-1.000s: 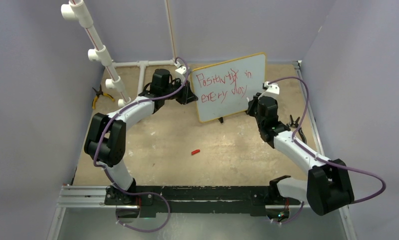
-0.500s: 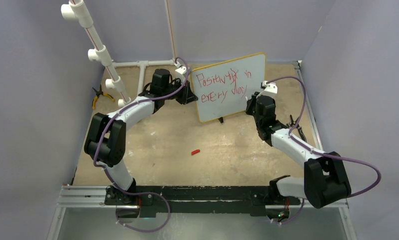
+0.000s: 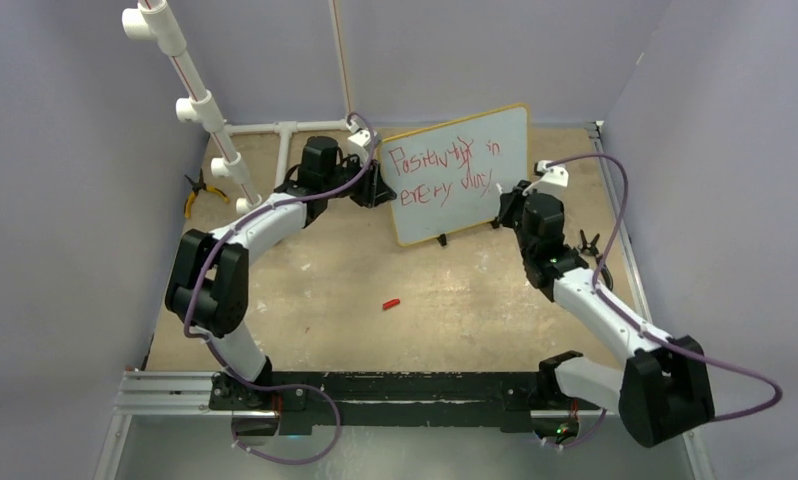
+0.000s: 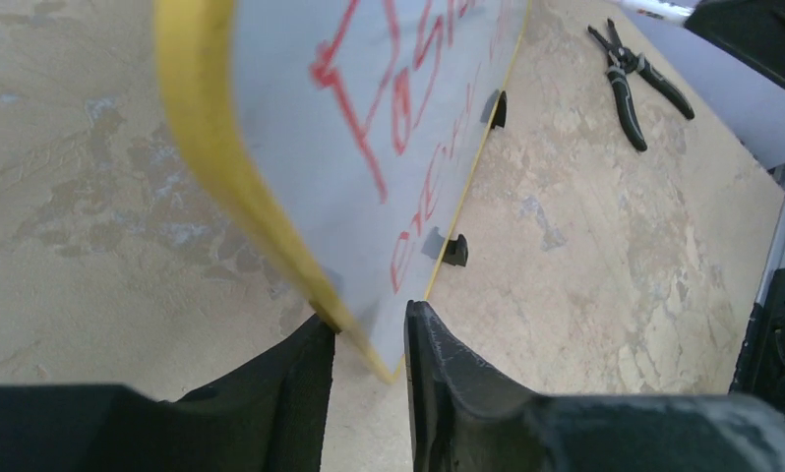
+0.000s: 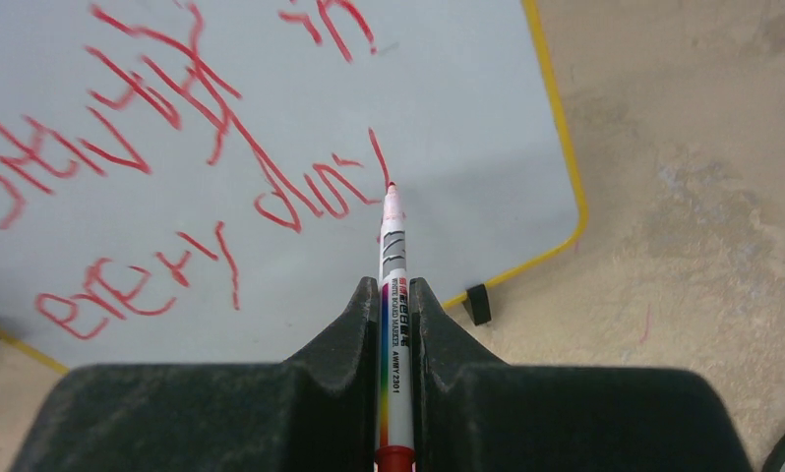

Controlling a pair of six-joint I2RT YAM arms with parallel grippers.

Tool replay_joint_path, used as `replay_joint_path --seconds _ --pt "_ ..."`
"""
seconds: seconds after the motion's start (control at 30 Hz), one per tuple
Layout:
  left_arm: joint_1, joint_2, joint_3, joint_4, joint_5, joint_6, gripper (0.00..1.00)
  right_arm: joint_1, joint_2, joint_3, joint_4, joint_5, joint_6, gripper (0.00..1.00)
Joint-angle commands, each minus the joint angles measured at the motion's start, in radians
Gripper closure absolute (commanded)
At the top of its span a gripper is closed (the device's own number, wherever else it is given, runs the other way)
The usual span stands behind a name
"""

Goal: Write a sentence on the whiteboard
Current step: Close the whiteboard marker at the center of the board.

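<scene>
The whiteboard (image 3: 460,175) stands tilted on its small black feet at the back of the table, yellow frame all round. The sentence (image 3: 443,170) runs across it in two lines of red handwriting. My left gripper (image 3: 380,186) is at the board's left edge. In the left wrist view that gripper (image 4: 369,324) has its jaws apart, with the blurred yellow edge of the whiteboard (image 4: 211,147) loose between them. My right gripper (image 5: 396,287) is shut on a white marker (image 5: 393,295). Its red tip is just off the whiteboard, in front of the end of the sentence (image 5: 320,187).
A red marker cap (image 3: 391,303) lies on the table's middle. Black pliers (image 4: 630,84) lie right of the board, and yellow-handled pliers (image 3: 197,192) lie at the far left. A white PVC pipe frame (image 3: 190,95) rises at the back left.
The left jaws have spread apart round the board's edge and the board has shifted slightly. The right arm has risen a little, marker still held.
</scene>
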Motion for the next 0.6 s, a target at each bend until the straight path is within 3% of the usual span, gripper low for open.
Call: replay_joint_path --seconds 0.0,0.17,0.33,0.43,0.5,0.57 --pt "0.008 -0.106 -0.008 0.033 -0.056 0.002 0.61 -0.003 -0.123 0.030 -0.002 0.003 -0.036 1.00" --pt "0.008 -0.199 -0.035 0.007 -0.202 0.028 0.39 -0.003 -0.164 0.071 -0.019 -0.164 -0.081 1.00" --pt "0.000 -0.368 -0.123 0.010 -0.396 0.103 0.36 -0.003 -0.122 0.154 -0.079 -0.389 -0.126 1.00" --pt "-0.078 -0.494 -0.202 0.010 -0.537 0.215 0.36 -0.002 -0.077 0.198 -0.139 -0.579 -0.165 1.00" --pt "-0.154 -0.564 -0.251 0.013 -0.554 0.298 0.36 -0.001 -0.042 0.230 -0.189 -0.720 -0.191 1.00" --pt "-0.194 -0.610 -0.292 0.015 -0.473 0.324 0.36 0.001 0.000 0.261 -0.244 -0.863 -0.212 1.00"
